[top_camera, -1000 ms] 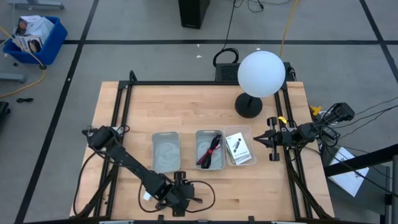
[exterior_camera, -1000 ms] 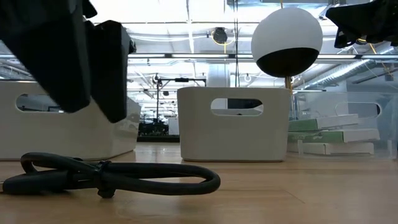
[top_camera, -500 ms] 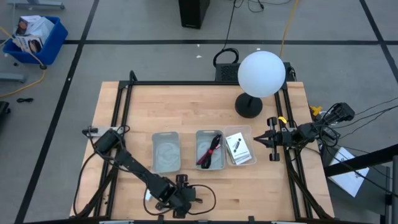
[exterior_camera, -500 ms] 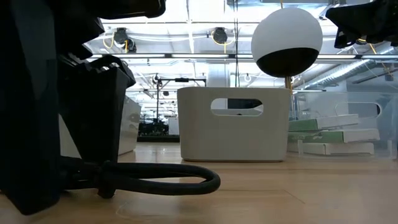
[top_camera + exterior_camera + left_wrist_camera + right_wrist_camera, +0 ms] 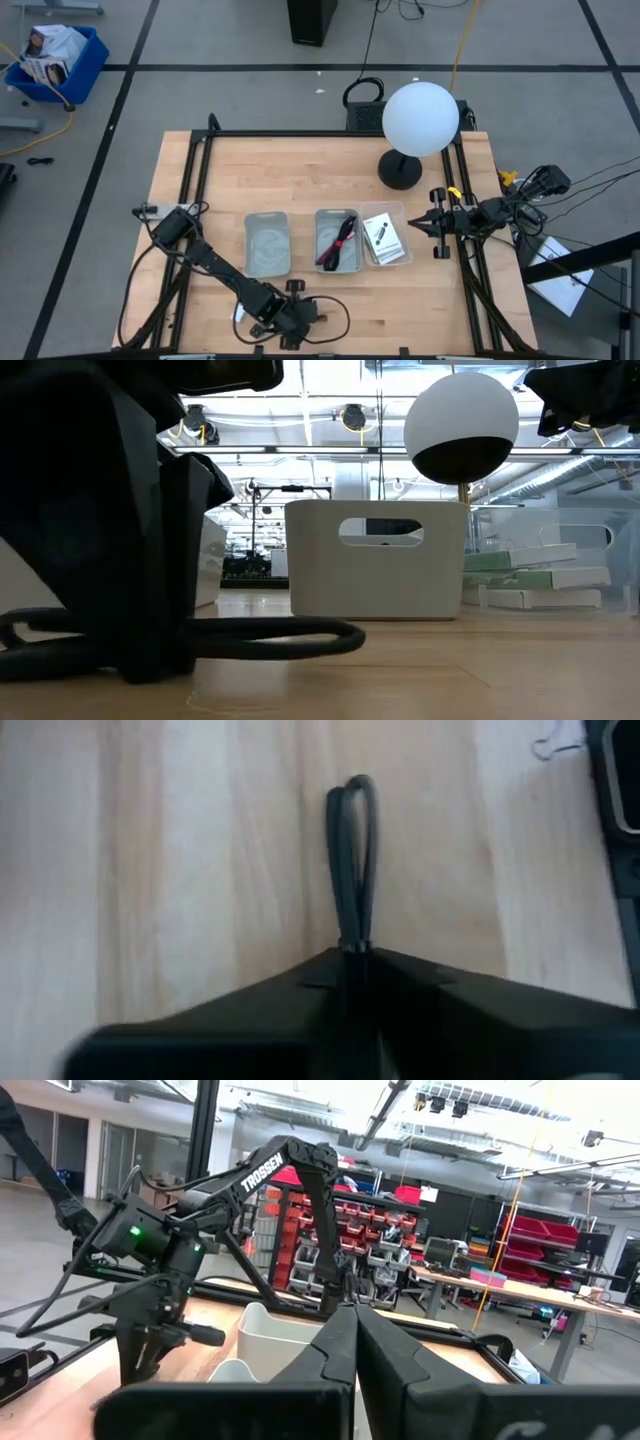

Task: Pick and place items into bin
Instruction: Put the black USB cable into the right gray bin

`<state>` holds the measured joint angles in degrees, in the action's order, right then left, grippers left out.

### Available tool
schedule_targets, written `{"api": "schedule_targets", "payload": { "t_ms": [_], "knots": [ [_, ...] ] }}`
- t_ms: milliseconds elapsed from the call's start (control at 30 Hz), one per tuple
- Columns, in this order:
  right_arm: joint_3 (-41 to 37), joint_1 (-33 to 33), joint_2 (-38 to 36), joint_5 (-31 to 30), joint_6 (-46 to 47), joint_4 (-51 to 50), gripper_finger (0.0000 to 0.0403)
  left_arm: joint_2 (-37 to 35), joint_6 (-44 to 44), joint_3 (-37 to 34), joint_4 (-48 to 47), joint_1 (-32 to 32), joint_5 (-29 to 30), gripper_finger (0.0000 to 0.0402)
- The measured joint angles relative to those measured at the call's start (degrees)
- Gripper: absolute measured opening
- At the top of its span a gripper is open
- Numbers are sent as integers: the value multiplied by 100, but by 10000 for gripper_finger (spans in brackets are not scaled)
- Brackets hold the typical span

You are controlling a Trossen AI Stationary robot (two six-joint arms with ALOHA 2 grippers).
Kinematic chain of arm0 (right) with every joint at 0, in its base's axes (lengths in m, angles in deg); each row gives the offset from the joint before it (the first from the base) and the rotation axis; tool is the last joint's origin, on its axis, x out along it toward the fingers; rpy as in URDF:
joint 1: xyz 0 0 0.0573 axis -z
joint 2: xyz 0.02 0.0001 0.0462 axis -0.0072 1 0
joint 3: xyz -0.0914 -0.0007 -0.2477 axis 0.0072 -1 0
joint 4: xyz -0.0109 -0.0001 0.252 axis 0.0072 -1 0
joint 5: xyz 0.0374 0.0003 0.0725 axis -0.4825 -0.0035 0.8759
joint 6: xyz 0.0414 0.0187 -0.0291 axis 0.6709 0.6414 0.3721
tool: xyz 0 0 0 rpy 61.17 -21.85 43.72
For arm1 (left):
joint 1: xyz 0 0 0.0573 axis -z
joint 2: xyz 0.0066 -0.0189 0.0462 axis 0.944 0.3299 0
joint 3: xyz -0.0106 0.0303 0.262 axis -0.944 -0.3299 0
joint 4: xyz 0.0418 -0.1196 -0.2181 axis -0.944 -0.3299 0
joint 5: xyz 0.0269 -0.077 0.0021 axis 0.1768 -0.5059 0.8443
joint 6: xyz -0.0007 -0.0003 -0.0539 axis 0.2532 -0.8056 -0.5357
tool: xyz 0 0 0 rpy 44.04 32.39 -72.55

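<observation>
A black cable (image 5: pixel 330 315) lies in a loop on the wooden table near its front edge; the left wrist view shows it as a narrow doubled loop (image 5: pixel 350 850). My left gripper (image 5: pixel 292 318) is down on it and shut on it, a large dark shape in the low view (image 5: pixel 150 650). A white bin (image 5: pixel 267 243) stands left of a middle bin (image 5: pixel 338 240) holding a dark-red strap. A clear bin (image 5: pixel 383 237) holds white cards. My right gripper (image 5: pixel 433 222) waits shut at the table's right edge. My left gripper pinches the cable's two strands (image 5: pixel 352 942) together between its two fingers, where the loop narrows. The fingers slant steeply down from above. The rest of the loop (image 5: pixel 290 632) lies on the table beyond the fingers.
A white globe lamp (image 5: pixel 420 120) on a black base stands at the back right. A small white thing (image 5: pixel 237 314) lies beside my left arm near the front edge. Bare wood lies between the bins and the front edge.
My left gripper has sunk to the table over the cable and shut on it. The cable's strands are drawn together at the fingers, while its loop stays on the table.
</observation>
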<state>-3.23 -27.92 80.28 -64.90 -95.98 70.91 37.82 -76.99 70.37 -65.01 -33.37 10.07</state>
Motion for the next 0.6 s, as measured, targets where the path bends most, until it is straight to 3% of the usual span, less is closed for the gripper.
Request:
{"api": "schedule_targets", "payload": {
  "t_ms": [67,300,600],
  "knots": [
    [0,0,0,-2,2,1,0,-6,54,0,20,0,-85,22],
    [0,0,0,7,1,17,0,-321,296,112,-107,-22,-34,29],
    [0,0,2,9,-2,62,0,-1286,853,520,578,-454,1955,26]
  ]
}}
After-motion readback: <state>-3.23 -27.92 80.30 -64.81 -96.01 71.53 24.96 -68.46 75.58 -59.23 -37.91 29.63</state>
